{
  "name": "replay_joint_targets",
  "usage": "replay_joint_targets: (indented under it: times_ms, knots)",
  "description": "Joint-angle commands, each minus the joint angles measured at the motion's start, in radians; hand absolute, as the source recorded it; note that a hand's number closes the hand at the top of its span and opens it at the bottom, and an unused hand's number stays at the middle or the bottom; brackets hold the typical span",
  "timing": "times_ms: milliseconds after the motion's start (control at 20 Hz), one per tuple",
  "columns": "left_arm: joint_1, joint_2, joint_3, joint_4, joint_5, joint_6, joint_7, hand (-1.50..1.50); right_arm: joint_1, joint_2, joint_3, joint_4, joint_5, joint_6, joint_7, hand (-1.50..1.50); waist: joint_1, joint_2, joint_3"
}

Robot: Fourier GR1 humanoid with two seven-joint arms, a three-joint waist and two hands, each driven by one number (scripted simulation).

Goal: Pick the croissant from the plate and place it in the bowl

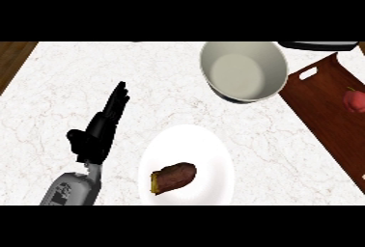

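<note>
Bare counter (178,103) between plate (214,144) and bowl (245,70)

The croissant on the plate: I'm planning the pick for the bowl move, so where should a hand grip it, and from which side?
Probably across the middle of the croissant, coming from above. It lies flat on the white plate, long axis running diagonally, so fingers closing across its narrow width suit it. The plate's surface around it leaves room. The left hand, open at the plate's left, is the only hand in view.
</note>
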Motion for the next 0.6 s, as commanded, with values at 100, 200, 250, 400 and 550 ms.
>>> replay_joint_targets:
  times_ms: [100, 200, 250, 400, 550]
  knots:
    - [-0.003, 0.011, 0.030, 0.007, -0.006, 0.023, 0.009, 0.00, -0.099, -0.227, -0.244, -0.277, -0.186, 0.129, -0.153, 1.50, -0.062, -0.003, -0.004]
    - [0.028, 0.014, 0.039, 0.009, 0.009, 0.014, -0.004, 0.00, -0.107, -0.334, -0.357, -0.328, -0.276, 0.188, -0.162, 1.50, -0.067, -0.002, -0.005]
    - [0.025, 0.018, 0.041, -0.004, 0.002, 0.026, 0.014, 0.00, -0.120, -0.361, -0.418, -0.375, -0.342, 0.222, -0.136, 1.50, -0.069, -0.008, -0.006]
    - [0.023, 0.022, 0.051, 0.005, 0.006, 0.017, -0.002, 0.00, -0.146, -0.465, -0.618, -0.387, -0.535, 0.305, -0.144, 1.50, -0.074, -0.003, -0.007]
    - [0.039, 0.016, 0.051, 0.004, 0.018, 0.005, -0.017, 0.00, -0.199, -0.517, -0.809, -0.356, -0.772, 0.379, -0.106, 1.50, -0.072, -0.007, -0.008]
